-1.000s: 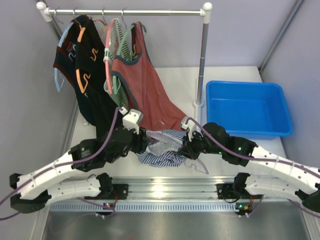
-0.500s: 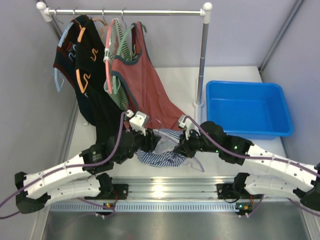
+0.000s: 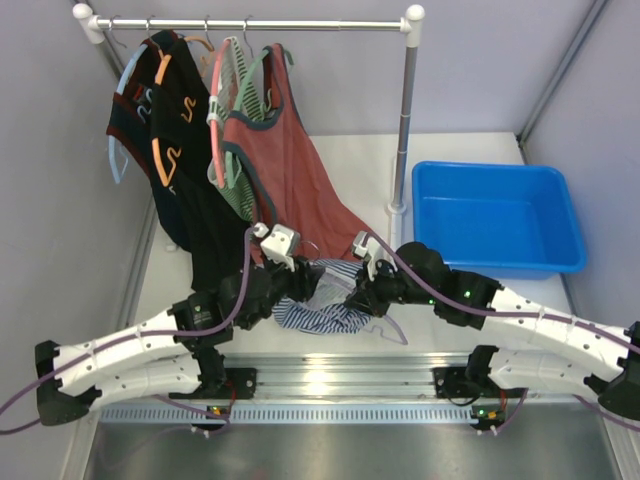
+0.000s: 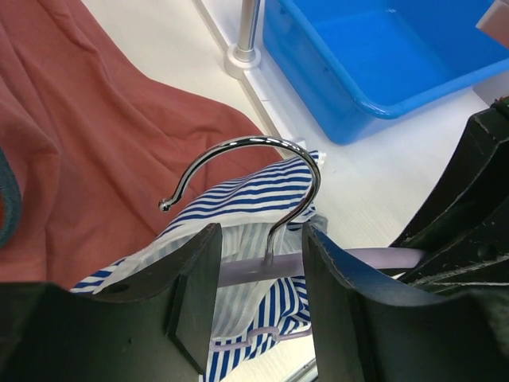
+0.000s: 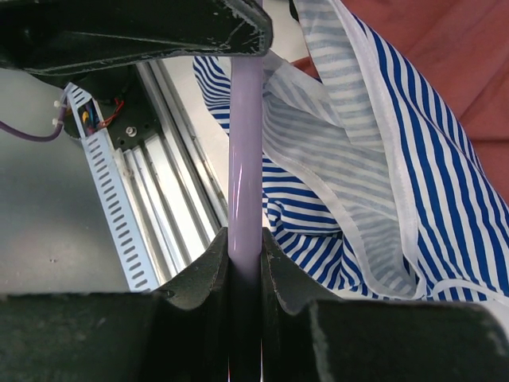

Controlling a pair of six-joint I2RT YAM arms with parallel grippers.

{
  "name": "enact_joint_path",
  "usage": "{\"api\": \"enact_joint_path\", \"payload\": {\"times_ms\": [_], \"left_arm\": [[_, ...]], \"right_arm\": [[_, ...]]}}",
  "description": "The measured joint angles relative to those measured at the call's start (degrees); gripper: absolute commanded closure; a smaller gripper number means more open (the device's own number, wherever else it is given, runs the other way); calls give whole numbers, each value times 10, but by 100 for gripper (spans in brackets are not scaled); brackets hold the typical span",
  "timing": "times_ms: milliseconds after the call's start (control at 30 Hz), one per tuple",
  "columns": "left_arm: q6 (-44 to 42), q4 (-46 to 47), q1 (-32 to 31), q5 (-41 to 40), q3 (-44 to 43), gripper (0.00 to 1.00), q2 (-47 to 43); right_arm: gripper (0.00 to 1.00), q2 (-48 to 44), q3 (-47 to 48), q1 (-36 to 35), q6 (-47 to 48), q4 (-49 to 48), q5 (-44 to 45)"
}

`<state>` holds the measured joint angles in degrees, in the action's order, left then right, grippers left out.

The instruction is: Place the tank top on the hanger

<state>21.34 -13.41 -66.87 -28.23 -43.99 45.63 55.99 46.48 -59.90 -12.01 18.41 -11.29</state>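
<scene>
**Both grippers closed in over the striped top**

Since a second ago, your two arms have drawn toward each other at the near middle of the table [image 3: 350, 160]. The left gripper [image 3: 303, 286] has slid rightward and the right gripper [image 3: 352, 296] leftward, so they now sit just apart over the bundle.

At the back, the clothes rail [image 3: 250, 23] carries dark garments [image 3: 180, 150] and a rust-red top [image 3: 290, 170], whose hem trails down onto the table behind your grippers. The blue bin [image 3: 495, 168] sits well apart on the right, beside the rail's post.

The tank top [image 3: 320, 315] lies bunched on the table between and beneath the two grippers. In the right wrist view its striped cloth, white trim showing, is draped beside the hanger [image 5: 245, 159], with part of it lying behind the lilac bar.

Your right jaws are pinched tight on that lilac bar, which runs straight up out of them. Your left jaws stand well apart. In the left wrist view the bar crosses the gap behind them and the neck of the metal hook [image 4: 238, 142] rises between the fingers, nearer the right-hand one. Neither finger is visibly pressing on it.
</scene>
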Motion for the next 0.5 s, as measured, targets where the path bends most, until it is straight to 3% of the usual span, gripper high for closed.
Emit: {"api": "enact_joint_path", "payload": {"times_ms": [233,300,467,500], "left_arm": [[-10,48,-2,-11,34,53,8],[-14,59,-4,-15,35,62,12],[-20,71,-9,-18,39,98,13],[-22,71,-10,-19,39,100,13]], "right_arm": [[100,1,0,0,0,1,-6],[100,2,0,0,0,0,-6],[100,3,0,0,0,-2,-8],[100,3,0,0,0,-3,-8]]}}
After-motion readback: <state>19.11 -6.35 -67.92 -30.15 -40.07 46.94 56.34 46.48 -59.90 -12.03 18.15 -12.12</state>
